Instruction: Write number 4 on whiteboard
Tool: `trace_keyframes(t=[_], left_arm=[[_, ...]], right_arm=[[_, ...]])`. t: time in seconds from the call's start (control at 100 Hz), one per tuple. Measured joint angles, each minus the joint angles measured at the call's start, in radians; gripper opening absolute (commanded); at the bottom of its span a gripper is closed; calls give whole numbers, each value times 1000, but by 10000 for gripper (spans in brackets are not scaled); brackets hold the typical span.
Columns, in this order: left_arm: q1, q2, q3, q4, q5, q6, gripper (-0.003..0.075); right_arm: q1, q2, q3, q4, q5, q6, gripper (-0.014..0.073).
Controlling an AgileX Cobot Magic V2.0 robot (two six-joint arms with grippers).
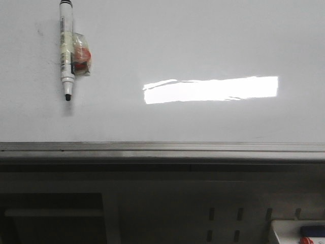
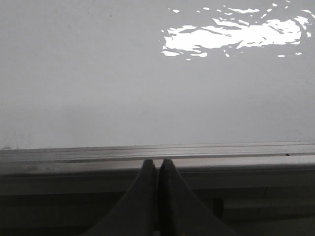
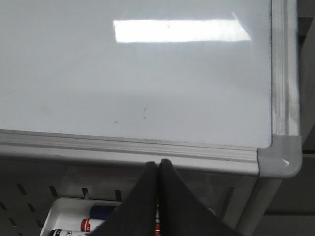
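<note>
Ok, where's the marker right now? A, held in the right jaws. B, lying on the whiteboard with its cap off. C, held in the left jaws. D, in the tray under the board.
B: the marker lies on the whiteboard with its dark tip bare, while the left gripper and right gripper are both shut on nothing.

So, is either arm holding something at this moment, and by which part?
Nothing is held. The jaws of the left gripper and the right gripper are shut together with nothing between them. The marker lies alone on the whiteboard.
</note>
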Motion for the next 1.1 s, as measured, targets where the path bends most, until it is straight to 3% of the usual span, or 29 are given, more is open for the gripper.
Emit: trace_keyframes(t=[1.1], left_arm=[[0, 0, 0, 0, 0, 0, -20]], right_arm=[[0, 0, 0, -11, -40, 0, -50]])
